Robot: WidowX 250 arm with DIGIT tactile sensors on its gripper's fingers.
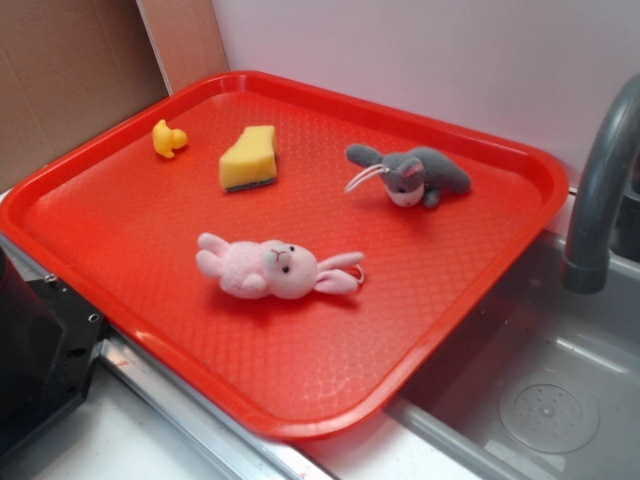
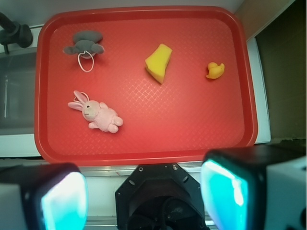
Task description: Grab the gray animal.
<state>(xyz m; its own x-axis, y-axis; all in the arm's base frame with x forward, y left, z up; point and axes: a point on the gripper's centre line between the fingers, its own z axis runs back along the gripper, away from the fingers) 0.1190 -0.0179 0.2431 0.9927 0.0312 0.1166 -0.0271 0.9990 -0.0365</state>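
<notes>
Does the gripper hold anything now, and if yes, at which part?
Nothing is held. The gripper is open and hangs above the tray's near edge, away from the gray animal lying on the tray.

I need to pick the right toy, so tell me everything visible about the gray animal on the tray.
The gray animal is a small soft plush with a gray body, long gray ears and a white face. A thin white string loop trails from its head. It lies flat on the red tray, near the corner by the faucet, apart from the other toys. Nothing touches it but the tray.
</notes>
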